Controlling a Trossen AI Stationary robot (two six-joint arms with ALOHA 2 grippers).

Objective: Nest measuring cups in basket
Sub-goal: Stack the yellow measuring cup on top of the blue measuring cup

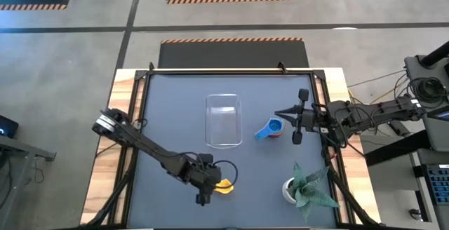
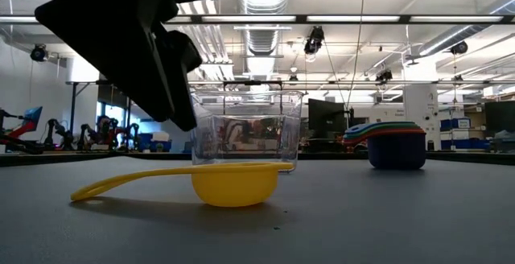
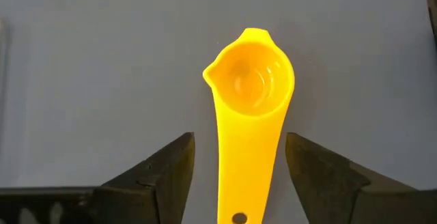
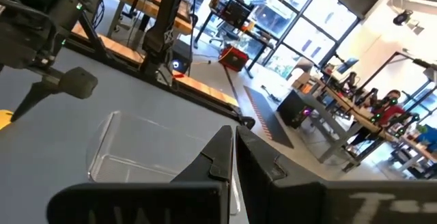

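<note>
Your left gripper [image 3: 235, 176] stands wide over the yellow cup's [image 3: 249, 94] handle, fingers [image 3: 164, 173] clear on both sides; the cup lies upright on the table [image 1: 175, 118], near its front edge. Your right gripper [image 4: 234, 149] is pressed closed, empty, beside the stacked cups [image 1: 270, 128], just right of the basket [image 1: 224, 120].

Table [image 1: 175, 104]: clear basket [image 1: 223, 120] at centre; stacked measuring cups [image 1: 270, 129] beside it; yellow cup [image 1: 224, 185] at left gripper [image 1: 205, 191]; potted plant [image 1: 303, 185].
</note>
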